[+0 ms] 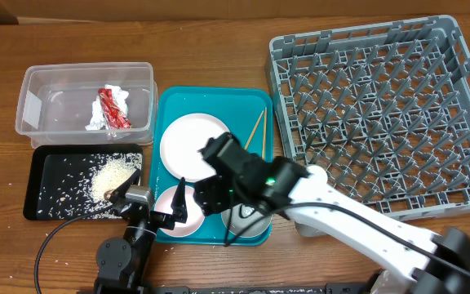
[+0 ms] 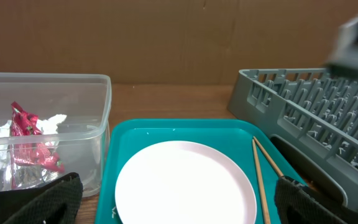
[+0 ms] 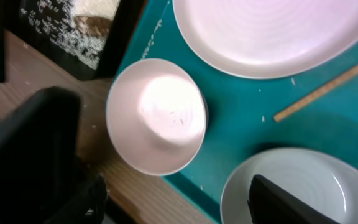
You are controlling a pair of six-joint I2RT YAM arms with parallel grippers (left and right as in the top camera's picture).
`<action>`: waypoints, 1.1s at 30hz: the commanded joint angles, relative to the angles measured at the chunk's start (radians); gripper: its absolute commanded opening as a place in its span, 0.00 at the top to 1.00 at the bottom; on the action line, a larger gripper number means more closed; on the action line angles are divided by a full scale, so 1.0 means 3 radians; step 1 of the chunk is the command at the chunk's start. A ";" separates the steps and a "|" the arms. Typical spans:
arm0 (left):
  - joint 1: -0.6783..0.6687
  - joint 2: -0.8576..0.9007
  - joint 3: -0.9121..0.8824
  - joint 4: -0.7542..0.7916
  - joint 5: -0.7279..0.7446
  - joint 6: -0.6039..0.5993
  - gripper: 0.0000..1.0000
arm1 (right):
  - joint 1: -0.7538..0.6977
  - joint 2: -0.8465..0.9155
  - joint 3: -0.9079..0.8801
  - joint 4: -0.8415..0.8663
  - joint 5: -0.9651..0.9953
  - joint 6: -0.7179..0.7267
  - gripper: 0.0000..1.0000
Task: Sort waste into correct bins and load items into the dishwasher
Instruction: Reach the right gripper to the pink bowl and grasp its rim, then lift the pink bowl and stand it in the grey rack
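Note:
The clear tub (image 1: pixel 35 122) holds the red-and-silver wrapper with tissue (image 1: pixel 111 108), also seen in the left wrist view (image 2: pixel 33 140). The black tray (image 1: pixel 43 175) holds rice and brown scraps (image 1: pixel 114 175). A white plate (image 1: pixel 188 140), chopsticks (image 1: pixel 259 131) and two white bowls (image 1: pixel 176 219) (image 1: pixel 250 222) lie on the teal tray (image 1: pixel 166 106). My right gripper (image 1: pixel 217 204) is open and empty above the two bowls (image 3: pixel 157 118) (image 3: pixel 303 180). My left gripper (image 1: pixel 166 214) is open and empty at the tray's front edge, facing the plate (image 2: pixel 185 180). The cup is at the dish rack's front left corner.
The grey dish rack (image 1: pixel 382 106) stands at the right, with nothing in the part I see, its corner close to the teal tray (image 2: pixel 291 99). The right arm (image 1: pixel 357 220) crosses the front right of the table. The left arm's base (image 1: pixel 121 257) sits at the front edge.

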 commanded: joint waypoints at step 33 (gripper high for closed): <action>0.0039 -0.0038 -0.0023 0.0008 0.0023 0.0004 0.00 | -0.0051 0.0979 0.0052 0.0510 -0.0502 -0.0182 0.96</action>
